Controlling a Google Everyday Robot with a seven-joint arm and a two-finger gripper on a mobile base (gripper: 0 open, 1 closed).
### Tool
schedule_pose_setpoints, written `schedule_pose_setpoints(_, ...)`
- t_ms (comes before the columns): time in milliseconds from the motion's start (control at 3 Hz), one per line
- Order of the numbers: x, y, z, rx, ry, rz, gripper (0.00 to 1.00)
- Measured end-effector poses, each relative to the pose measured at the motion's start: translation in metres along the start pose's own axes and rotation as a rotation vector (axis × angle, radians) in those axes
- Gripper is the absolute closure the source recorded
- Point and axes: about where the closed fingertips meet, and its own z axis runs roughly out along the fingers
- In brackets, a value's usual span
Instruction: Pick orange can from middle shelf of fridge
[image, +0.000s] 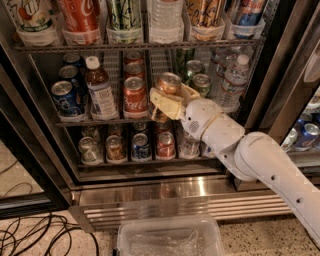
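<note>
The orange can (169, 83), copper-orange with a silver lid, sits tilted between the cream fingers of my gripper (170, 102), in front of the middle shelf (100, 121) of the fridge (165, 192). The gripper is shut on the can, one finger (161, 102) on its left and front, the other on its right. My white arm reaches in from the lower right. The can's lower body is hidden by the fingers. A red Coca-Cola can (135, 97) stands just left of it, green cans (201, 82) just right.
A tea bottle (100, 90) and blue cans (66, 100) stand at the shelf's left, water bottles (231, 82) at its right. Tall cans in white cups (80, 20) fill the rack above. Smaller cans line the bottom rack (141, 147). A clear bin (170, 240) lies on the floor, cables (30, 235) at left.
</note>
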Motion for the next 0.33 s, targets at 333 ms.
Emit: schedule_pose_setpoints(333,0.0087,0.0208,0.0004,-0.077,0.032,-0.001,1.00)
